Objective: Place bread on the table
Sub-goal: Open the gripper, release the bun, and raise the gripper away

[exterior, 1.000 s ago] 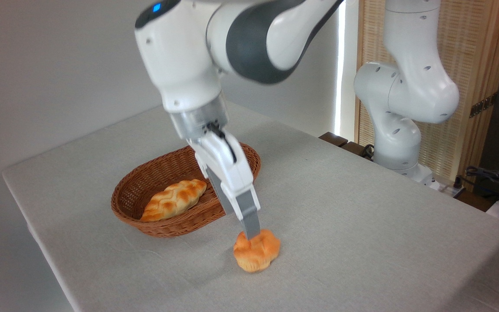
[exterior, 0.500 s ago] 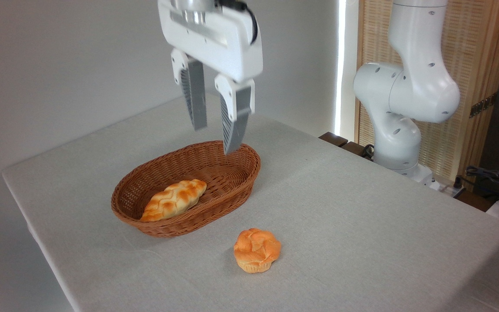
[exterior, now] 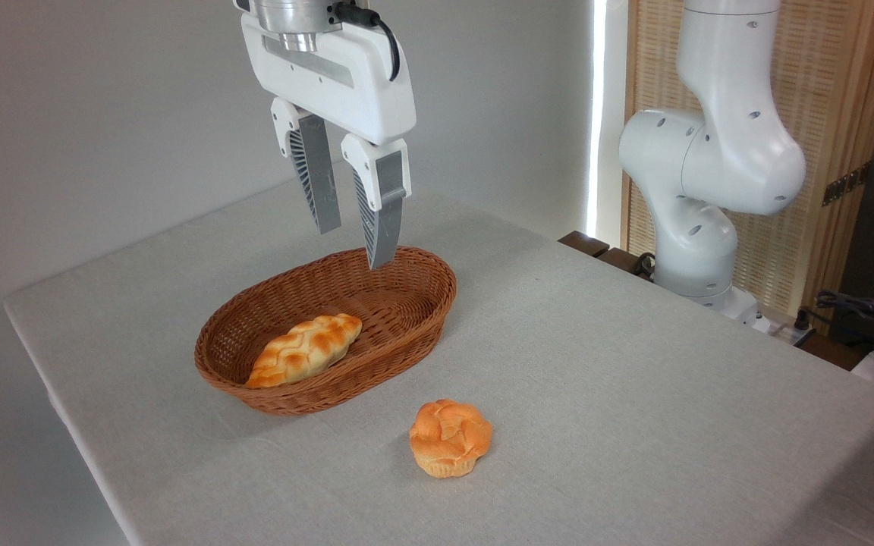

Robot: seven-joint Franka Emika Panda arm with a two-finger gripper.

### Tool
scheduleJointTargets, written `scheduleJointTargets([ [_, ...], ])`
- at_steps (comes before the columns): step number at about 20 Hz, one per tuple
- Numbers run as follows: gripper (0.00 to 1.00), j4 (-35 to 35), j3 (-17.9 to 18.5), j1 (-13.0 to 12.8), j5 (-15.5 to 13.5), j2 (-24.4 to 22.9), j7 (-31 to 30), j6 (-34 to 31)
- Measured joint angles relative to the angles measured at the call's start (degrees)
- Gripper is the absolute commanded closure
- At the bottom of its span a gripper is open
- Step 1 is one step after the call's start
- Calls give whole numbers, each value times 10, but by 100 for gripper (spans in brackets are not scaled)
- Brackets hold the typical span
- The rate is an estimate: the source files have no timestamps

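With the bread (exterior: pixel 450 437) resting free on the tabletop (exterior: pixel 634 379) at lower centre, the empty, spread gripper (exterior: pixel 353 227) in the upper frame should lift clear, avoiding the basket (exterior: pixel 255 387).

one bun (exterior: pixel 450 437), one braided loaf (exterior: pixel 304 349), one wicker basket (exterior: pixel 414 322), one table (exterior: pixel 634 394)

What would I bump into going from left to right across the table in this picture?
Braided loaf lying in the wicker basket → round bun on the table → robot base at the right edge.
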Motion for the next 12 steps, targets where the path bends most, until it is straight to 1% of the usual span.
scheduleJointTargets([
  [4, 0, 1, 3, 0, 2, 3, 4, 8],
  [7, 0, 1, 5, 0, 27, 6, 4, 9],
  [12, 0, 1, 5, 0, 34, 7, 4, 9],
])
